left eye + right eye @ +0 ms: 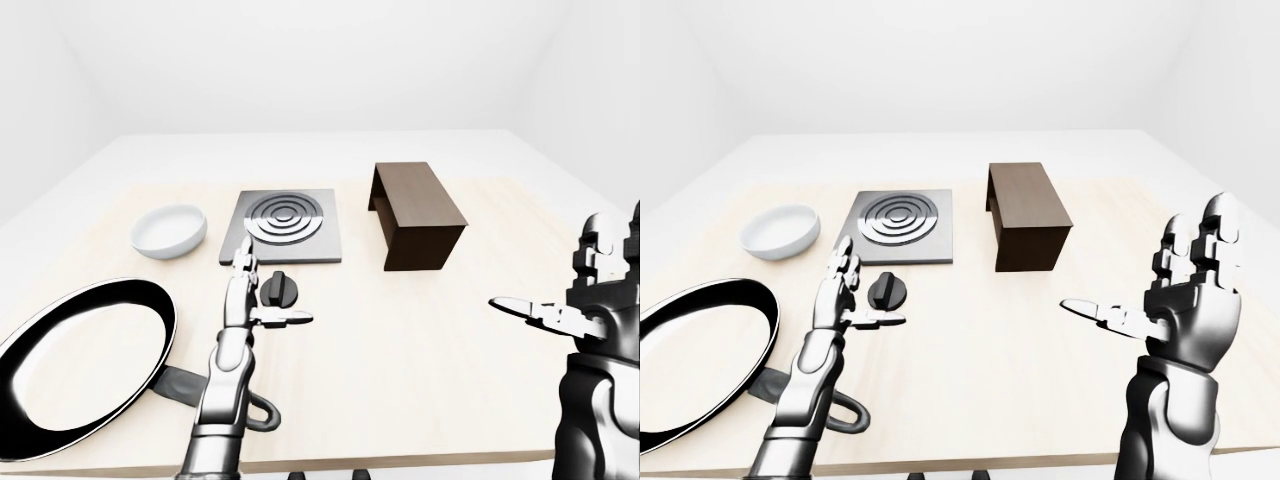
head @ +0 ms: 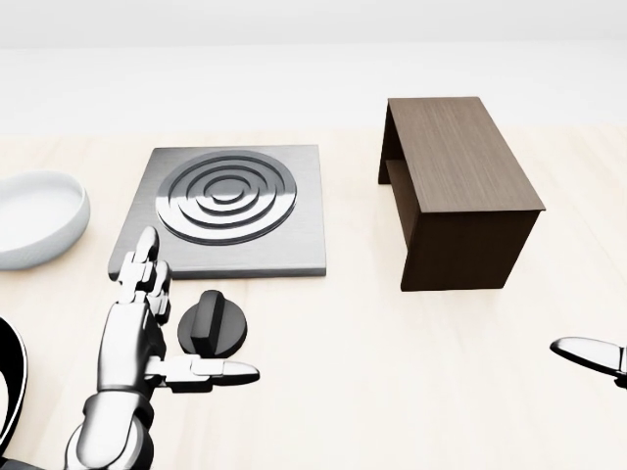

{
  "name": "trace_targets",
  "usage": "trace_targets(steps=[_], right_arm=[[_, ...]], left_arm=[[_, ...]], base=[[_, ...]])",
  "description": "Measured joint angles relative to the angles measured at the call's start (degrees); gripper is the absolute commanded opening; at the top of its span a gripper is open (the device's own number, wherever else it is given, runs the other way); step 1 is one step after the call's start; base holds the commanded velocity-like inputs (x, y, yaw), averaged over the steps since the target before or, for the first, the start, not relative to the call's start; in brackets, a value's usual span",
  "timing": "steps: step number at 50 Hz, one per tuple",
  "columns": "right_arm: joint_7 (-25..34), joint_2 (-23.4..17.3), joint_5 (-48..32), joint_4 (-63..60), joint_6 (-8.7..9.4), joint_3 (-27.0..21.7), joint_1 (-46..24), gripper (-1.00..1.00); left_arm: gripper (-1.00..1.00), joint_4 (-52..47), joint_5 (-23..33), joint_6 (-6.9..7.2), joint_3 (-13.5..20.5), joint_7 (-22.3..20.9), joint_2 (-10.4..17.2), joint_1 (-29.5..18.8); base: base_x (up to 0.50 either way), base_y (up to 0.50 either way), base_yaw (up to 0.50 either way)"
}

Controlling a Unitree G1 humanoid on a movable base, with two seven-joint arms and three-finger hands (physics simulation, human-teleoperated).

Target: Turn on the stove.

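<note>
Closest to the camera, the left robot hand point(image 2: 162, 323) stands upright with fingers straight and thumb stuck out sideways, released and grasping nothing. Its thumb runs just beneath the black stove knob point(image 2: 210, 324), and the fingers rise just left of the knob; whether any part touches the knob I cannot tell. The knob lies on the tabletop point(image 2: 392, 392) just below the lower edge of the stove point(image 2: 227, 209), a grey plate with concentric rings, which shows no glow. By my judgement the task is at the approach: the hand has been brought beside the knob, but closing on it and turning it remain to be done. Right of the stove stands a dark wooden box point(image 2: 460, 186); left of the stove sits a white bowl point(image 1: 170, 230). Only the eye views show most of the frying pan point(image 1: 85, 365), well below and left of the stove, and the whole right robot hand point(image 1: 1185, 290), far right of the stove, fingers spread and empty; the head view catches merely one fingertip of it at its right edge.
</note>
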Motion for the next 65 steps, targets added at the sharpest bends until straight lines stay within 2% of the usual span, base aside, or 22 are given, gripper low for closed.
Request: trace_targets(steps=[11, 20, 65], right_arm=[[0.04, 0.06, -0.29, 0.32, 0.0, 0.22, 0.04, 1.0], [0.12, 0.18, -0.41, 0.48, 0.0, 0.32, 0.19, 1.0], [0.21, 0.28, -0.32, 0.68, 0.0, 0.3, 0.39, 1.0]], left_arm=[[1.0, 7.02, 0.29, -2.4, 0.21, 0.73, 0.26, -3.87], [1.0, 11.01, 0.07, -3.97, 0.19, 0.73, 0.25, -5.15], [1.0, 21.89, 1.25, -3.97, -0.34, 1.38, -0.14, -5.72]], base=[[0.0, 0.0, 0.0], [0.0, 0.0, 0.0], [0.0, 0.0, 0.0]])
